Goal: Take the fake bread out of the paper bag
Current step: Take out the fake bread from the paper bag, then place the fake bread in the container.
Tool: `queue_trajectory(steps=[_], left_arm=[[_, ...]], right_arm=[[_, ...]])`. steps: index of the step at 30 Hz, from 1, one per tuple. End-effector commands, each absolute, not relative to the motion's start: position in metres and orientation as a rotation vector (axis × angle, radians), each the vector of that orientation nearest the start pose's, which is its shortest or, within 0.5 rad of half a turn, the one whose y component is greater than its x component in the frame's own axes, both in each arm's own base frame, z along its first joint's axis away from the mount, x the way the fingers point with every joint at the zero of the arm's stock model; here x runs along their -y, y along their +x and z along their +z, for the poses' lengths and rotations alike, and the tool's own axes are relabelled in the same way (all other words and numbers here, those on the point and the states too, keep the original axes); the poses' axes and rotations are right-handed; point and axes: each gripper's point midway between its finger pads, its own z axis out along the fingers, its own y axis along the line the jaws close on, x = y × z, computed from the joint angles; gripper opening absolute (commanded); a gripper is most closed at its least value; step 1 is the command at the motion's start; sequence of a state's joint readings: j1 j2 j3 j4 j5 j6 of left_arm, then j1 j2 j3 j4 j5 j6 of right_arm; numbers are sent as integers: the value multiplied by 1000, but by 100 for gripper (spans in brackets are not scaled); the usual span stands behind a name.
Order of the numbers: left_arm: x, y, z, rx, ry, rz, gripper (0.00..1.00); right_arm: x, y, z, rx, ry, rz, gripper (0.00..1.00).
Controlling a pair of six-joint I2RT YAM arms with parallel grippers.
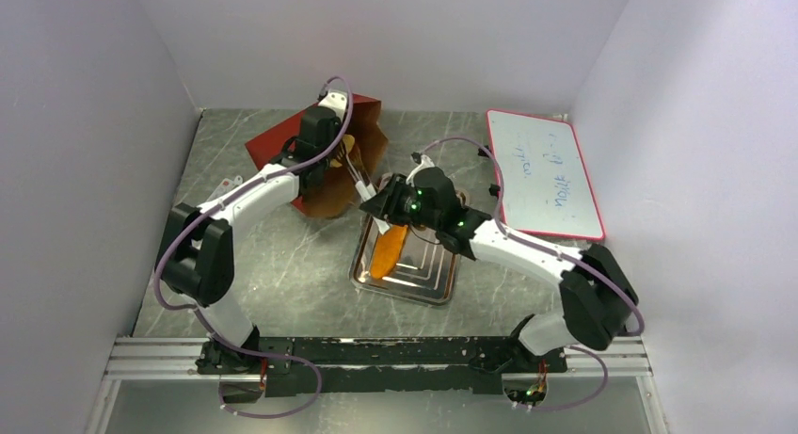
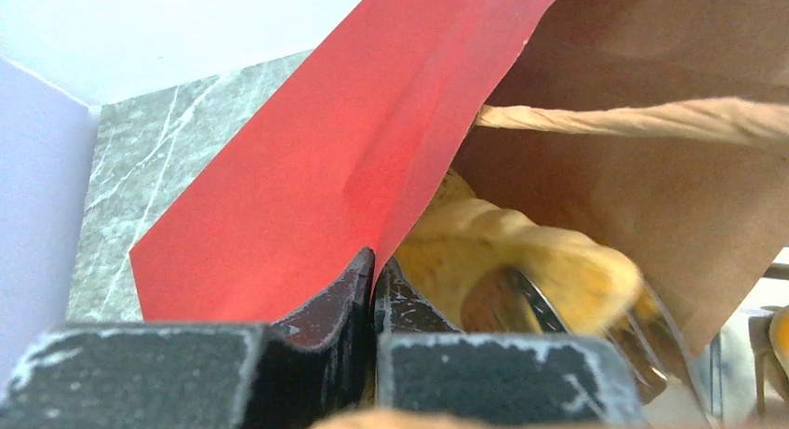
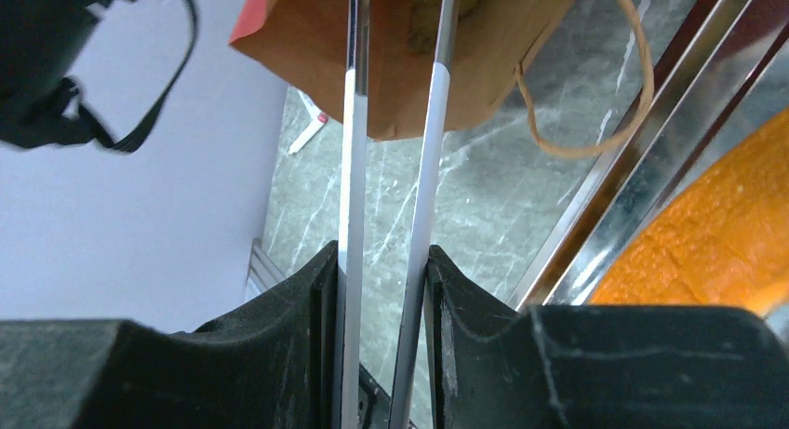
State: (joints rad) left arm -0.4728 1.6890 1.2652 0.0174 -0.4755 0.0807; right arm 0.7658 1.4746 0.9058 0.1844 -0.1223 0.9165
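The rust-red paper bag lies on its side at the back left, its brown mouth facing the tray. My left gripper is shut on the bag's red edge, with the paper pinched between the jaws. Golden fake bread lies inside the bag. My right gripper is shut on metal tongs that reach into the bag's mouth; the tong tips are around the bread. One orange elongated loaf lies on the silver tray, also in the right wrist view.
A red-framed whiteboard lies at the back right beside the tray. The bag's tan cord handle hangs onto the marble table between bag and tray. White walls close in left, back and right.
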Motion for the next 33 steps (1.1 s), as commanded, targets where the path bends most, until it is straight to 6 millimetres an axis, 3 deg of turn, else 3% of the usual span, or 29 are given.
queue_trajectory(steps=[1,14,22,33], left_arm=[[139,488,210,-1902,163,243,7],[128,492,203,-1925,119,261,7],[124,490,201,-1938,83,238,7],[127,486,213,-1924,73,191,7]], right_arm=[[-335,281,212,-2063,65,1099,1],[-276,252,241,-2030,110,848,1],[-235,232,244,-2034,128,503,1],[-199,197,261,-2000,126,94,1]])
